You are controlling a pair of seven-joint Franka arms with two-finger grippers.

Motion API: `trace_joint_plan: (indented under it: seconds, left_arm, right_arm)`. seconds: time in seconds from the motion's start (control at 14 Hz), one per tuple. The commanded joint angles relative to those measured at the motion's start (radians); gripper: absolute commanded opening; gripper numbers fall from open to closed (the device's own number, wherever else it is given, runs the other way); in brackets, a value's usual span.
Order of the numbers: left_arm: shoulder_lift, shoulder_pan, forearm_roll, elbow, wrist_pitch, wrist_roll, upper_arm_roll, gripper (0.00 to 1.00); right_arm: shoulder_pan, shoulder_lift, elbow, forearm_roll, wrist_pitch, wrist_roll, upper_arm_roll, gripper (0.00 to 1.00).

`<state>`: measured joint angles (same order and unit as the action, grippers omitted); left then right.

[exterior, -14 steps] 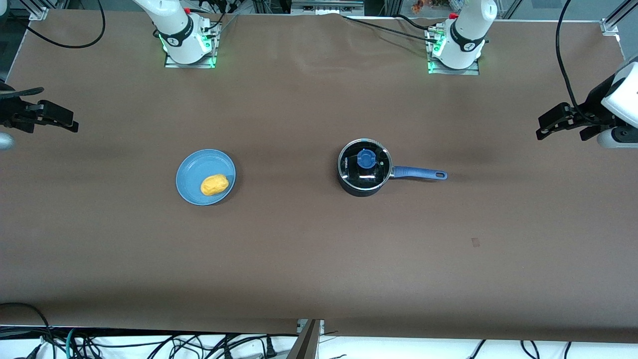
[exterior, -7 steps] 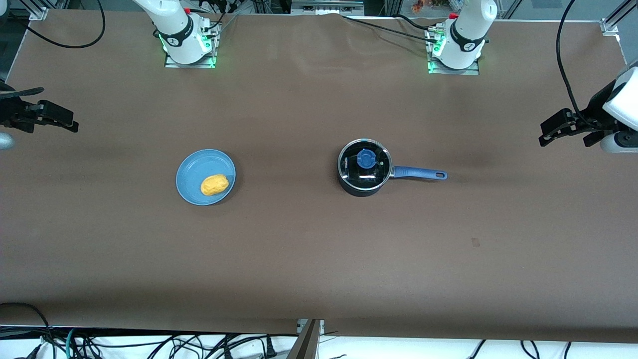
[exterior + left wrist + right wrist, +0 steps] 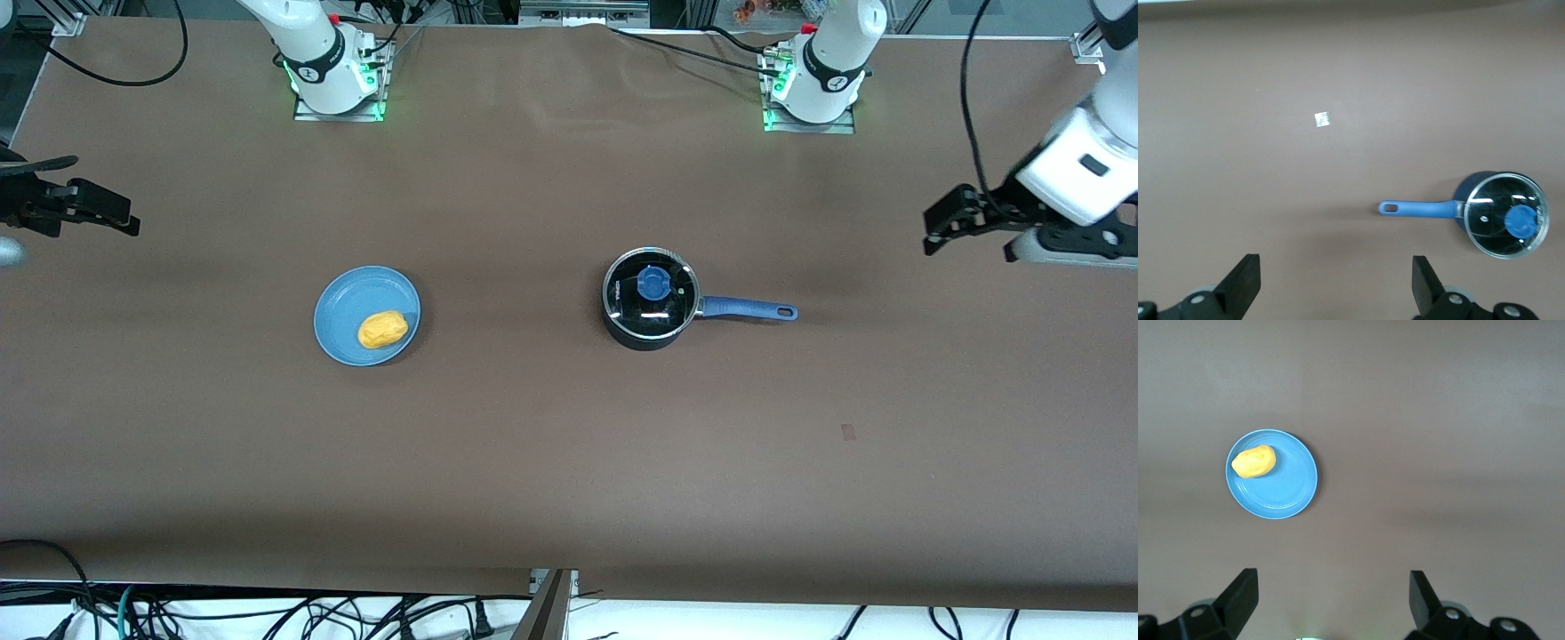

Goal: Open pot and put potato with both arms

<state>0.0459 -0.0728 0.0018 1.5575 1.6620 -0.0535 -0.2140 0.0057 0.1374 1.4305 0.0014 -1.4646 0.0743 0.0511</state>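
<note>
The black pot [image 3: 649, 302] stands mid-table with its blue handle [image 3: 747, 309] pointing toward the left arm's end. A clear glass lid with a blue knob [image 3: 653, 284] covers it. The pot also shows in the left wrist view [image 3: 1501, 217]. The yellow-orange potato [image 3: 382, 329] lies on a light-blue plate [image 3: 342, 302] toward the right arm's end; it also shows in the right wrist view [image 3: 1253, 461]. My left gripper [image 3: 947, 227] is open and empty, up over the table's left-arm end. My right gripper [image 3: 102, 213] is open and empty over the table's right-arm end.
A small pale mark [image 3: 848, 432] lies on the brown table cover [image 3: 533, 444] nearer the front camera than the pot handle. The arm bases [image 3: 333, 67] stand at the table's edge farthest from the front camera. Cables hang past the table's edges.
My left gripper has moved in over the table toward the pot. The right arm, pot, lid and potato have not moved.
</note>
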Motion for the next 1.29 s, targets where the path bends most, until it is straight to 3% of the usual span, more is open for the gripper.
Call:
trace_joint_plan:
  seconds: [0.0,1.21]
  left_arm:
    - [-0.004,-0.002,0.023,-0.020,-0.016,0.001,-0.051,1.00]
    - [-0.003,-0.059,0.050,-0.013,-0.057,0.001,-0.033,1.00]
  right_arm:
    - [-0.007,0.008,-0.021,0.014,0.004,0.013,-0.002,1.00]
    - [-0.009,0.008,-0.021,0.015,-0.002,0.041,-0.001,1.00]
